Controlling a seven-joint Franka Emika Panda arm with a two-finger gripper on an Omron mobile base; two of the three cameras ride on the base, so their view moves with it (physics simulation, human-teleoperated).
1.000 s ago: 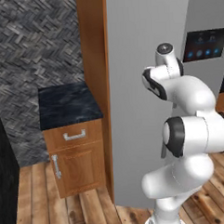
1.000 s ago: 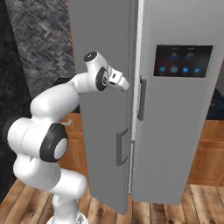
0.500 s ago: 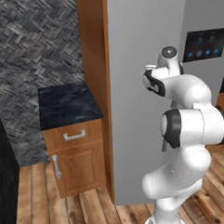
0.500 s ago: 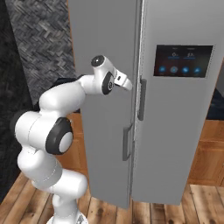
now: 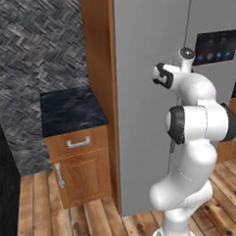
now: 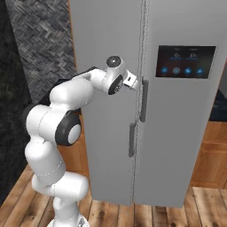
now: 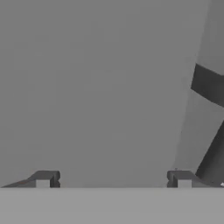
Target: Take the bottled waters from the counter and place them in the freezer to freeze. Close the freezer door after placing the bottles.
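The freezer door (image 6: 106, 35) is the plain grey left panel of the fridge, and it lies flush with the door beside it, hiding the freezer inside. My gripper (image 6: 133, 83) is pressed up to this panel near its right edge, just above the handles. In the hand view the grey freezer door (image 7: 87, 87) fills the space ahead, and my gripper (image 7: 112, 179) is open with nothing between its fingertips. The dark marbled counter (image 5: 70, 110) sits left of the fridge over a brown cabinet. The bottled waters are out of view.
The right fridge door carries a dark touchscreen (image 6: 185, 61) and a vertical handle (image 6: 143, 101); the freezer door's handle (image 6: 131, 139) sits lower. A wooden panel (image 5: 100, 67) flanks the fridge. Behind the counter is a herringbone tile wall (image 5: 32, 41); below is a wooden floor.
The freezer door has swung from standing ajar to flush with the fridge. My gripper, still open, has travelled with it toward the fridge.
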